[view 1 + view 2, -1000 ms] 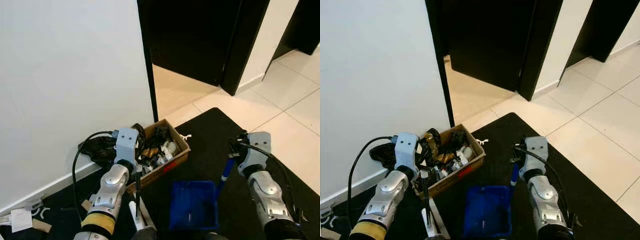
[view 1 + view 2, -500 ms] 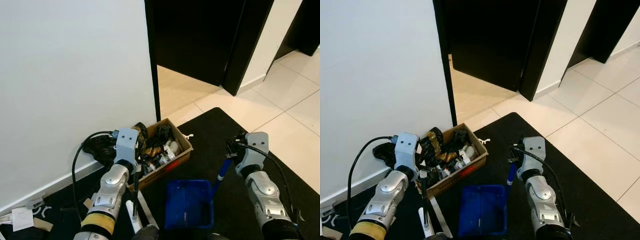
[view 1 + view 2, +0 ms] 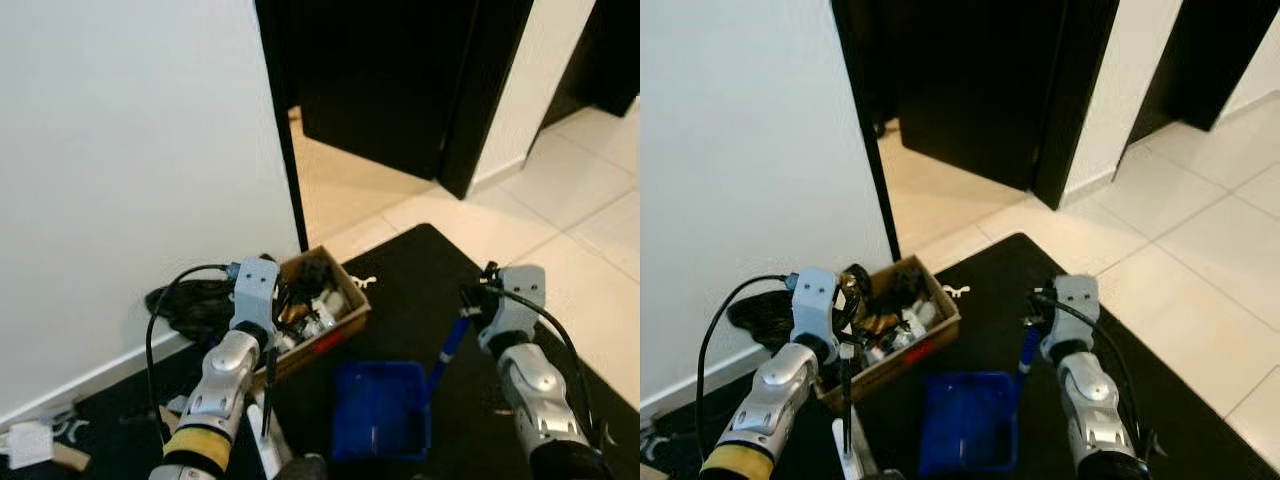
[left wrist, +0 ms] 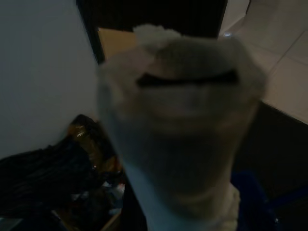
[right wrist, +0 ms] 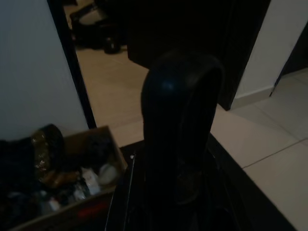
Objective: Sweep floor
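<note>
A blue dustpan (image 3: pixel 380 410) rests on the black mat (image 3: pixel 430 270) in front of me. Its blue handle (image 3: pixel 450 345) rises to the right, where my right gripper (image 3: pixel 465 316) is shut on it. The right wrist view has the handle's dark loop (image 5: pixel 180 125) close up. On the left, my left gripper (image 3: pixel 266 420) points forward, shut on the white handle of a brush (image 3: pixel 268 452). That handle's pale end (image 4: pixel 183 125) stands right before the lens in the left wrist view. The brush head is hidden below the picture's edge.
An open cardboard box (image 3: pixel 340 322) full of clutter stands by the white wall (image 3: pixel 130 150), with a black plastic bag to its left. Paper scraps (image 3: pixel 25 440) lie at the bottom left. Beyond are a dark doorway (image 3: pixel 370 70) and pale tiles (image 3: pixel 570 200).
The whole picture has shifted slightly, so the camera has moved. Both grippers keep their hold, and the dustpan and brush stay in about the same place before me.
</note>
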`<state>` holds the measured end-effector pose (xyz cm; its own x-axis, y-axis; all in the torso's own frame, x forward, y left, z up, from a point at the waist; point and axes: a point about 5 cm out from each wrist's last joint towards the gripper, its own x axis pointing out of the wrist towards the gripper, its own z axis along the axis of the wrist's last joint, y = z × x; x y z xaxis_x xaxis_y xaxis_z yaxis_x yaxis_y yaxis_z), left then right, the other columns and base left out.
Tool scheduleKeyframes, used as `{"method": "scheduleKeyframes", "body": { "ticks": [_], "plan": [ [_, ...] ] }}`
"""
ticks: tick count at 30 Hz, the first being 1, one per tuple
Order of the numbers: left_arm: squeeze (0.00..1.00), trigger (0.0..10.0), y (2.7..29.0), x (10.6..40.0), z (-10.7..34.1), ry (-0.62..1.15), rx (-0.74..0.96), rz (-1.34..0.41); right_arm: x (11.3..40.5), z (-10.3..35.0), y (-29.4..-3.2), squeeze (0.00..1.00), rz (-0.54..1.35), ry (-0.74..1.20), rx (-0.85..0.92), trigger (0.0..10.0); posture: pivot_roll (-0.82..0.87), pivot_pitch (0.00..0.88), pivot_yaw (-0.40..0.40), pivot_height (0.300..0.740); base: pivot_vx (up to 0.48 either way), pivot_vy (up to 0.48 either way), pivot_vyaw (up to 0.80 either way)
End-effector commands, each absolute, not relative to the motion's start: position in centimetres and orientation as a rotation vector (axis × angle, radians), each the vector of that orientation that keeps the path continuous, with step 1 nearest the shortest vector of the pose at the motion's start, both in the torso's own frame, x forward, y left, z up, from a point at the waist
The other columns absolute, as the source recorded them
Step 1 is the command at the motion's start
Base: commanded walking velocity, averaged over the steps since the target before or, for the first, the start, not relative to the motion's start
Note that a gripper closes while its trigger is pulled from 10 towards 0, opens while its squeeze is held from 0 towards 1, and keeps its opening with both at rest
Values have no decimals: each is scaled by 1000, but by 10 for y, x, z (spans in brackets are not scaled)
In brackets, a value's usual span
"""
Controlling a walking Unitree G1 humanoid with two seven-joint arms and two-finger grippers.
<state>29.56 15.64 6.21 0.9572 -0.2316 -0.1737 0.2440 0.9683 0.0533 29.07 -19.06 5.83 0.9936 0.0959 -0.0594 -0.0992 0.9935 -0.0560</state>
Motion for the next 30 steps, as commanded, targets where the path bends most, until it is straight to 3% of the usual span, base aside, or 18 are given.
{"method": "scheduleKeyframes", "body": {
  "ticks": [1,20,24,30],
  "plan": [
    [0,10000,159,294,60,181,77,-231,288,56,-189,0,97,55,-43,10000,84,61,57,740,0,0,0],
    [0,10000,158,294,60,182,76,-236,288,56,-187,0,97,54,-39,10000,85,63,63,740,0,0,0],
    [0,10000,156,291,55,226,-77,-220,290,57,-183,0,106,43,-36,10000,81,62,64,740,0,0,0],
    [0,10000,159,288,52,231,-94,-203,292,60,-178,0,109,21,-33,10000,82,59,63,740,0,0,0]
  ]
}}
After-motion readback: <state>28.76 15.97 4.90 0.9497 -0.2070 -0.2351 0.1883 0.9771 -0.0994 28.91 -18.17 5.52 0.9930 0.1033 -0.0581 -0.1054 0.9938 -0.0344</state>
